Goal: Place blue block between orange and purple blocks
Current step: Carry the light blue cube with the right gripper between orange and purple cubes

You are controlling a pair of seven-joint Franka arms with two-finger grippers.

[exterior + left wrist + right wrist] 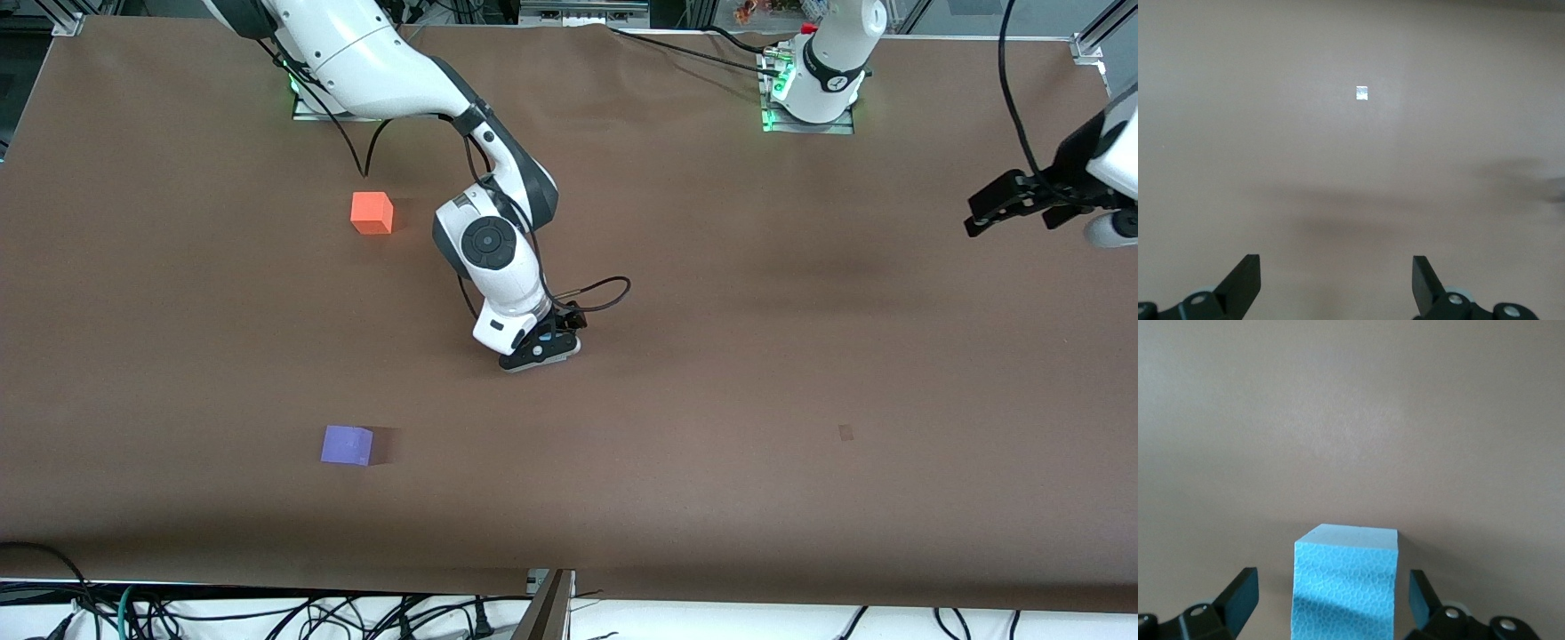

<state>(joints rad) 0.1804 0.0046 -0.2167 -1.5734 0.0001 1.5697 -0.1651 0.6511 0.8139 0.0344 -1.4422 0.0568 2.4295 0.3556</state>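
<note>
- The blue block [1345, 583] sits on the brown surface [711, 356] near the middle, hidden in the front view under the right arm's hand; only the right wrist view shows it, as a sky-blue foam cube standing flat.
- The right gripper [542, 348] is low over that cube, its fingers [1239, 593] spread to either side with a gap on each flank, so they are released and not yet grasping. Whether the tips are already down at the surface is hard to judge.
- The orange block [372, 212] rests nearer the right arm's base; the purple block [347, 444] lies closer to the front camera, roughly in line with the orange one. The stretch between them is bare.
- The blue cube is well apart from that gap, off toward the left arm's end of the table.
- The left gripper [1013, 203] waits in the air over its own end of the surface, fingers [1245, 283] apart and holding nothing; below it is only a small pale mark [1361, 93].
- Progress, as I judge it: the approach is made, nothing more. Closing on the cube, lifting, carrying it across and setting it down between the two blocks all remain.
</note>
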